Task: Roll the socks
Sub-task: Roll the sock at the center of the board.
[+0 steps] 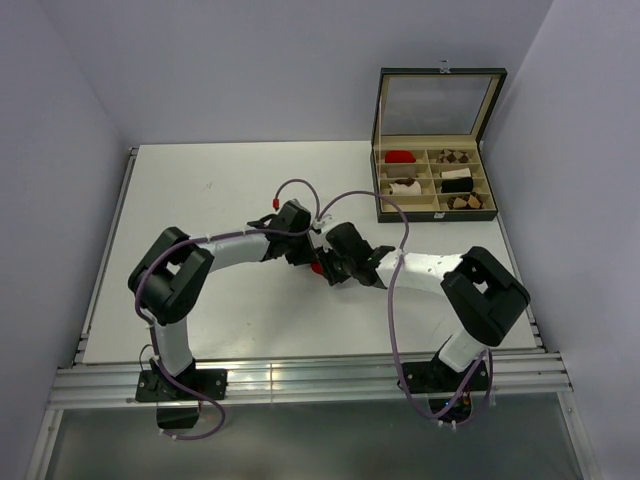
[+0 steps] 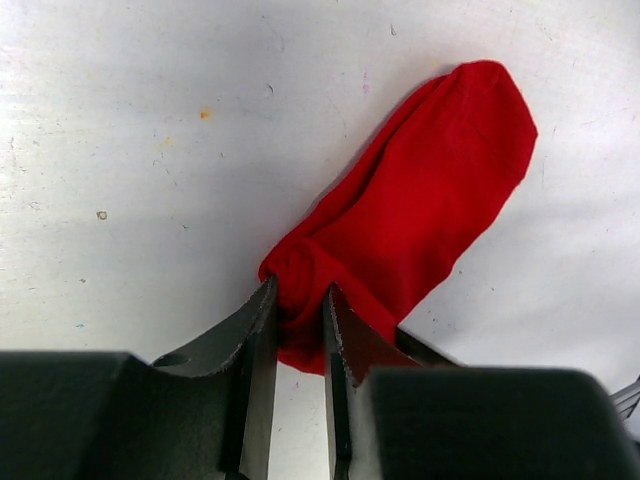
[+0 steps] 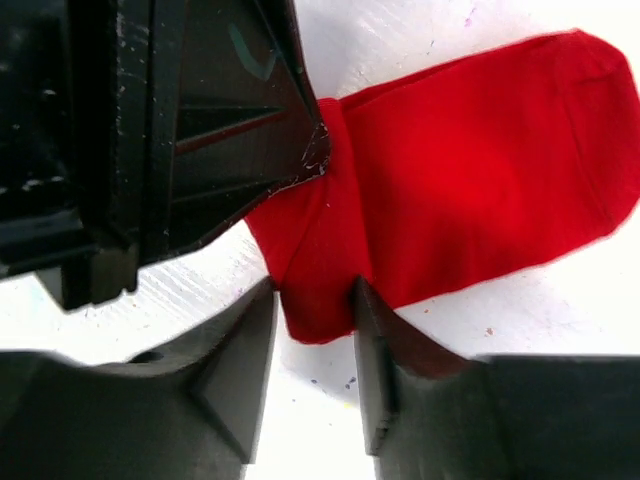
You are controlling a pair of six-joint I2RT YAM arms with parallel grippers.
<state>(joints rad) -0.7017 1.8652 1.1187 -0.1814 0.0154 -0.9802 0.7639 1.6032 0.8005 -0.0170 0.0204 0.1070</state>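
The wrist views show the red sock (image 2: 420, 190) flat on the table (image 1: 200, 200), one end rolled; from above only a red sliver shows near the table's middle, under both arms; the left hand (image 2: 300, 290) pinches the roll, nearly closed; the right hand (image 3: 314, 290) stands half open, astride that end.

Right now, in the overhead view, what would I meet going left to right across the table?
left arm's elbow → left hand → red sock → right hand → compartment box
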